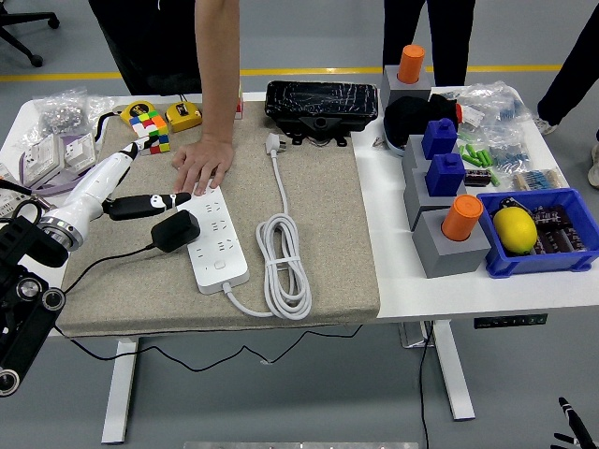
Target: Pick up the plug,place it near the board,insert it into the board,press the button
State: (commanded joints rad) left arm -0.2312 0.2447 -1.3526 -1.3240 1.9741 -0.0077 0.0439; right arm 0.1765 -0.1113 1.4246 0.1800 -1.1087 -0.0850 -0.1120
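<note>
The black plug adapter (pixel 175 230) lies on the grey felt mat (pixel 318 281), touching the left long edge of the white power strip (pixel 214 238), with its thin black cable (pixel 89 273) trailing off toward 8 o'clock and over the mat's near edge. The strip runs from about 11 o'clock to 5 o'clock, and its own white cord (pixel 284 267) lies coiled just beside it at 3 o'clock. The left hand (pixel 140 192) reaches in from the left, fingers extended and released, holding nothing; its dark fingertips (pixel 173 198) sit just above the plug at 12 o'clock of it, not yet closed on it. The right hand is only just in view at the bottom-right corner. A person's hand (pixel 203 166) rests flat on the far end of the strip, apparently steadying it. Assessment: the step in hand is the pick-up. To do it well, the left hand should descend over the plug body, close across its two short sides rather than on the cable, and lift straight up so that the strip is not dragged. Cable slack should be allowed for, since a taut lead could twist the plug in the grasp. The person's hand lies near the sockets at 12 o'clock; approach should keep clear of it.
</note>
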